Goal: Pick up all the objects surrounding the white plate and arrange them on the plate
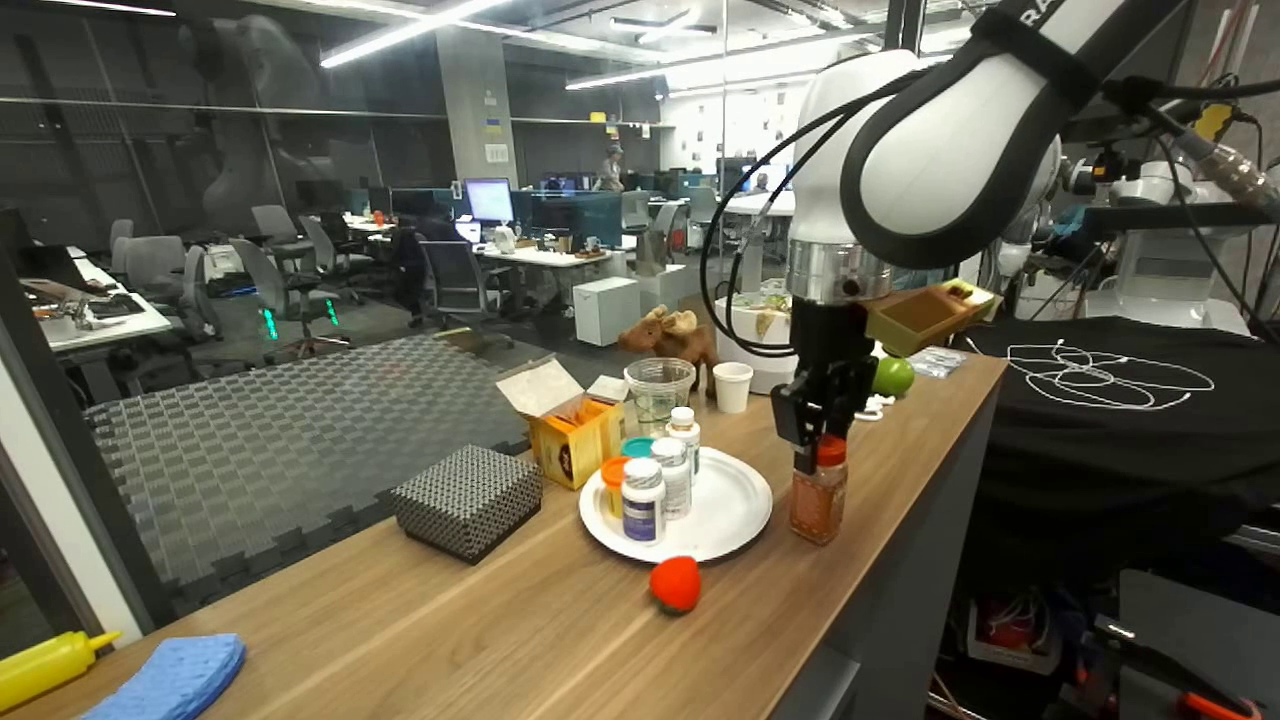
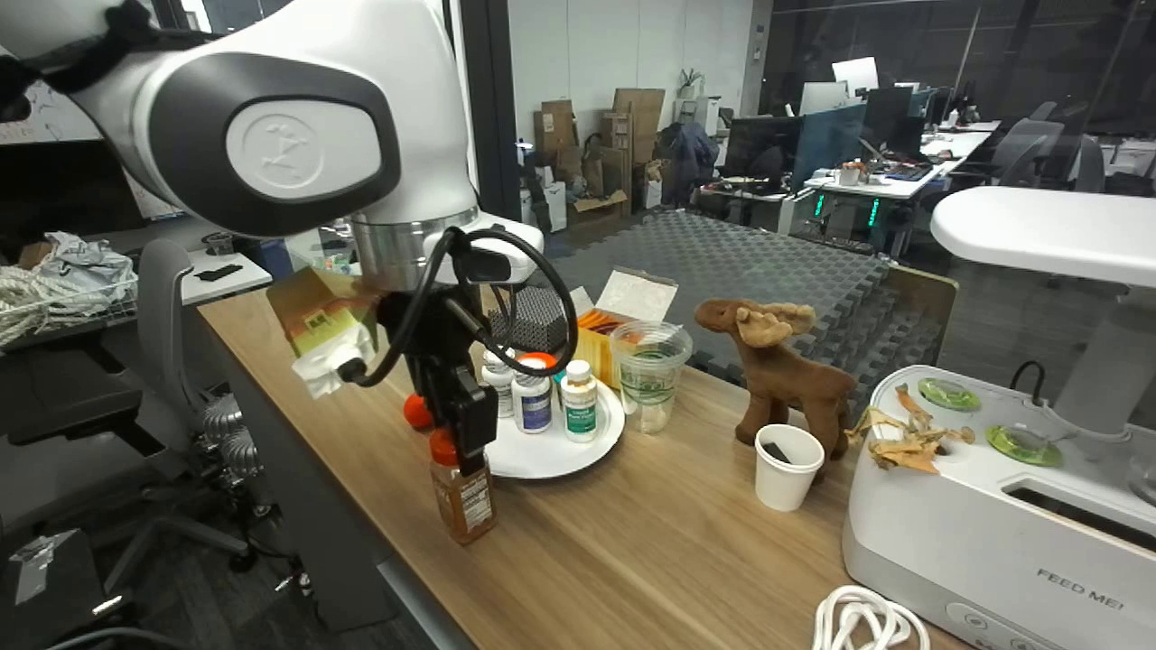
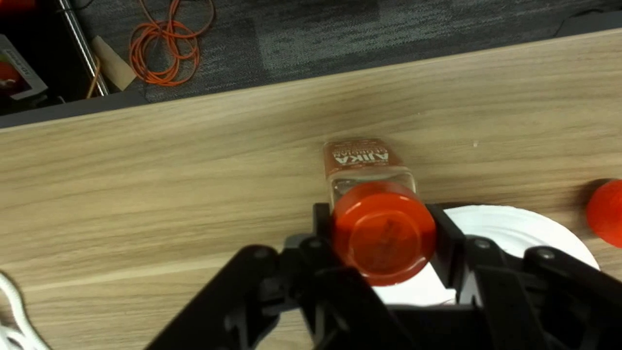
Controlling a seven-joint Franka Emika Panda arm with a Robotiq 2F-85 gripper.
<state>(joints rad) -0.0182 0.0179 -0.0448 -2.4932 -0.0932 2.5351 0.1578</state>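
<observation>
The pincer (image 3: pixel 379 223) gripped the spice jar (image 1: pixel 818 510) by its red cap (image 3: pixel 384 238); in the wrist view the two fingers (image 3: pixel 449 238) pressed against the cap from opposite sides. The jar's body was below them, close to upright, though whether its base touched the counter (image 1: pixel 500 640) could not be told. It was just beside the white plate (image 1: pixel 735 510), outside the rim, on the side nearer the counter's long edge. The red ball (image 1: pixel 676 585) lay on the counter just off the plate, apart from the pincer. On the plate, on the half away from the jar, stood a purple-labelled bottle (image 1: pixel 643 515), a second white-capped bottle (image 1: pixel 673 480), a green-labelled bottle (image 2: pixel 579 411) and an orange-lidded tub (image 1: pixel 612 485). All four were apart from the pincer.
</observation>
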